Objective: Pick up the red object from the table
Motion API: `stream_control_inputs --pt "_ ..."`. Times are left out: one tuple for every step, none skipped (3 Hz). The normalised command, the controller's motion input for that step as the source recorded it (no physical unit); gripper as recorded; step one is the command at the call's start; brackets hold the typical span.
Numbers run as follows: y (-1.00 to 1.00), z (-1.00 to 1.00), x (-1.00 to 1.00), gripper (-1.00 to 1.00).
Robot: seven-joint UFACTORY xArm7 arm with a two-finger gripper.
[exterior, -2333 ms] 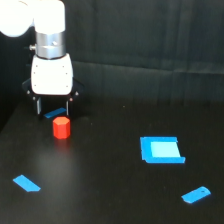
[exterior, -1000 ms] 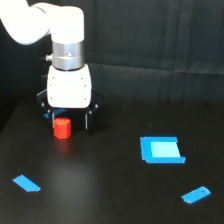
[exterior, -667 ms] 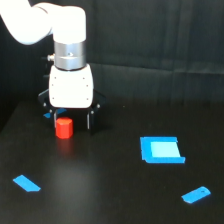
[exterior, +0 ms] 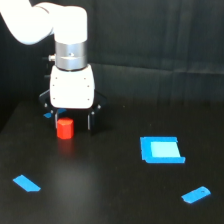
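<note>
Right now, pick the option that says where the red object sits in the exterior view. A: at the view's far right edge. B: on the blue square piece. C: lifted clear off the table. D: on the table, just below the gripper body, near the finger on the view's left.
D: the red object stands on the black table, just under the gripper, far from the blue square piece.
</note>
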Motion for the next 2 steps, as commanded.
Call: stream_control_inputs --pt "-0.08 -0.12 -0.04 -0.25" --pt "-0.03 -0.15 -0.05 -0.70"
